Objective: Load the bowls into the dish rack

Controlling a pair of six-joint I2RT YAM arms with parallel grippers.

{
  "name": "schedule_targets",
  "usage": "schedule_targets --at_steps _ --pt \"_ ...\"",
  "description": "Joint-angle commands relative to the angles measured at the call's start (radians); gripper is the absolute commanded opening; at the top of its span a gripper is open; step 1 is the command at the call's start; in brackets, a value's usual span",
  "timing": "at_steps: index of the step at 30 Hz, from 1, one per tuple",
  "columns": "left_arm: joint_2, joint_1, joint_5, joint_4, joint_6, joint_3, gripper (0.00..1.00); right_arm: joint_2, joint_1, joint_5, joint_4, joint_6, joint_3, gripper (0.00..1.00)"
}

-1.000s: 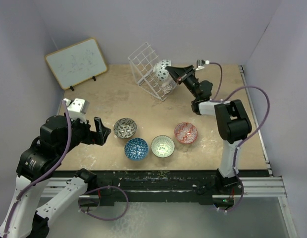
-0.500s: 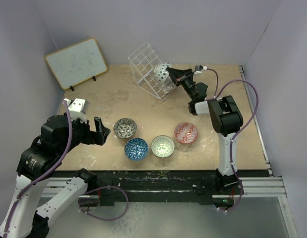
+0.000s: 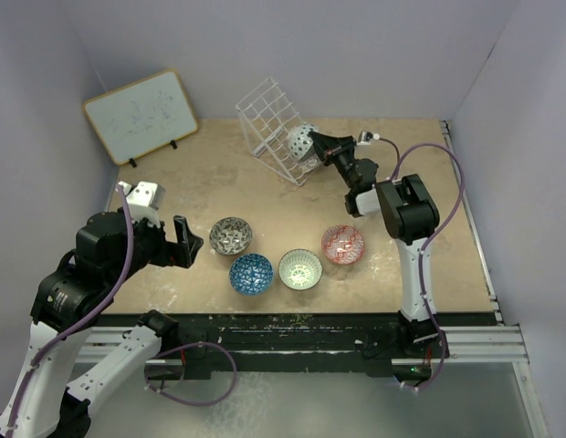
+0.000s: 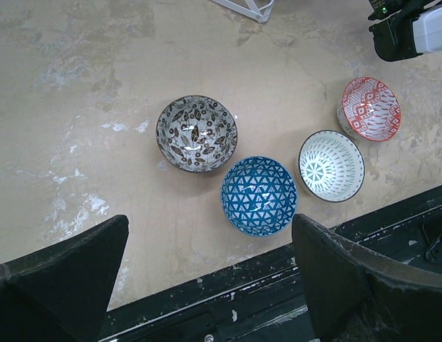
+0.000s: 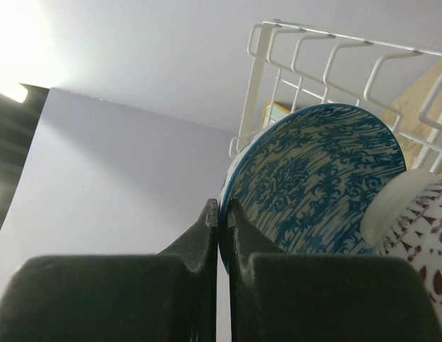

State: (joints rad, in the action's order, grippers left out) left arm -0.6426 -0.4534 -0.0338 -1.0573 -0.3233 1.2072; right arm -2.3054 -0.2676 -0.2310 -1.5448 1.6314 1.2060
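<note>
**Item 1. Dish rack**: white wire grid, at the back centre of the counter, with its grid face tilted. In the right wrist view its wires curved over and behind the held bowl.

**Item 2. Light blue bowl**: on edge at the rack's right side, off the counter. Its blue-patterned inside faced the wrist camera. Whether it touched the wires could not be told.

**Item 3. Right gripper**: reached to the rack, its fingers nearly together and pinching the rim of the light blue bowl.

**Item 4. Second bowl**: white with maroon marks, its foot ring showing. It was seen only in part, just beside the held bowl at the lower right of the right wrist view.

**Item 5. Four bowls upright on the counter, in a loose arc near the front edge:**
- grey-silver bowl, at the left end
- dark blue bowl, nearest the front edge
- pale green-white bowl, just beside the dark blue bowl
- red-pink bowl, at the right end

**Item 6. Left gripper**: raised above the counter's front left, to the left of the grey-silver bowl. Its fingers were spread wide and held nothing.

**Item 7. Whiteboard**: wood-framed, propped at the back left, well apart from the rack.
</note>
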Motion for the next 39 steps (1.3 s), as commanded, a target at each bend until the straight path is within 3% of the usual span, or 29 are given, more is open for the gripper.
schedule_targets --at_steps 1,14,23,35,39 --pt "-0.009 0.005 -0.008 0.023 -0.014 0.011 0.99 0.027 -0.002 0.037 -0.393 0.026 0.059 0.00" --pt "-0.010 0.005 0.000 0.025 -0.014 0.010 0.99 -0.058 -0.007 0.052 -0.393 0.062 0.044 0.01" --pt "-0.007 0.005 0.002 0.019 -0.020 0.019 0.99 -0.041 -0.007 0.038 -0.376 0.081 0.027 0.32" --pt "-0.005 0.005 0.003 0.016 -0.034 0.035 0.99 0.015 -0.005 0.042 -0.270 0.082 -0.045 0.49" --pt "0.001 0.005 0.001 0.013 -0.037 0.037 0.99 0.028 -0.005 0.037 -0.244 0.077 -0.054 0.51"
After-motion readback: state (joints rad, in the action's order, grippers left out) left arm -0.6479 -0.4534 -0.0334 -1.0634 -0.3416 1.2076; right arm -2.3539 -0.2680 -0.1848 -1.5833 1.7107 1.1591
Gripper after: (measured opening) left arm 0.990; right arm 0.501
